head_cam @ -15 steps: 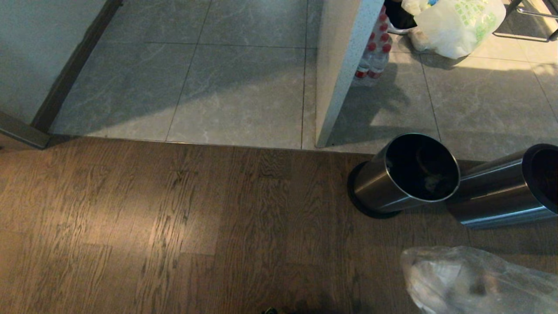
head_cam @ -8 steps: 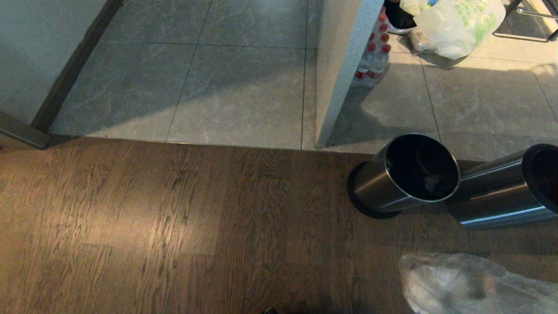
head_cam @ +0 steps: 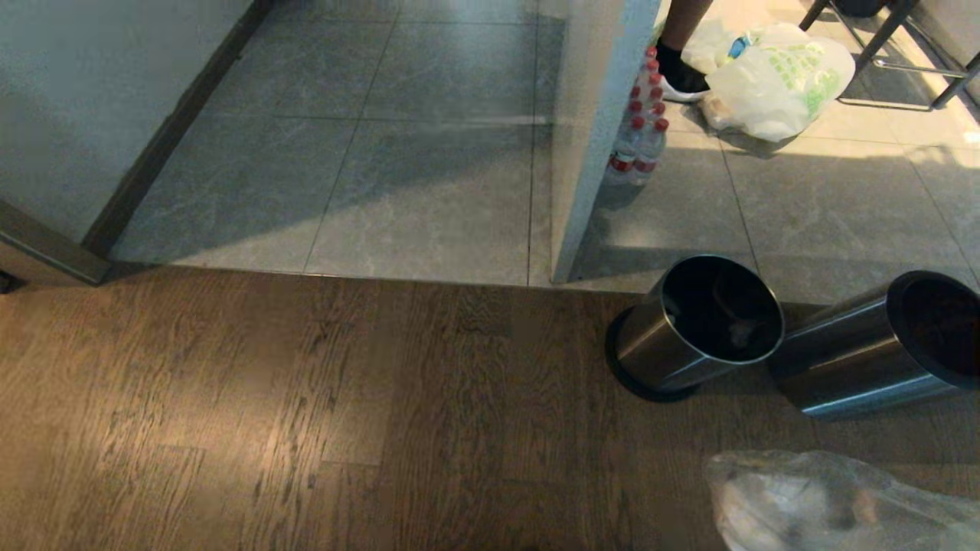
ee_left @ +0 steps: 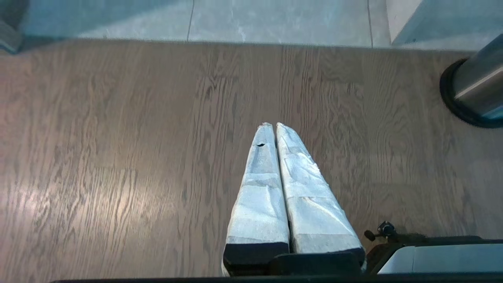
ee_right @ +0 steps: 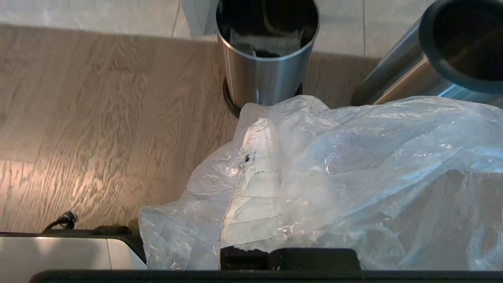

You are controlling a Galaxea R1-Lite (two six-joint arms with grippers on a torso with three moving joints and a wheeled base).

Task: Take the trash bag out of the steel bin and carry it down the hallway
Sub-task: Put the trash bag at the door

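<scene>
The trash bag [head_cam: 827, 505] is a clear crinkled plastic bag at the lower right of the head view, hanging over the dark wood floor. My right gripper [ee_right: 267, 129] is shut on the trash bag [ee_right: 353, 169]; the plastic drapes over its fingers [ee_right: 251, 188]. Beyond it stands the steel bin [head_cam: 865, 360] with a black ring rim [ee_right: 428, 47]. A second steel bin [head_cam: 693, 329] with a black base stands beside it. My left gripper [ee_left: 274, 125] is shut on nothing above the wood floor. The hallway [head_cam: 344, 153], with grey tiles, lies ahead.
A white partition [head_cam: 597, 130] stands on the tiles, with red-capped water bottles [head_cam: 639, 138] behind it. Further back are a white bag with green print [head_cam: 773, 84], a person's foot [head_cam: 677, 73] and metal chair legs [head_cam: 880, 46]. A wall with dark skirting [head_cam: 176, 130] runs along the left.
The whole head view has slid down, so the camera has tilted up. More tiled floor and a person's leg now show at the top. The bag stays at lower right.
</scene>
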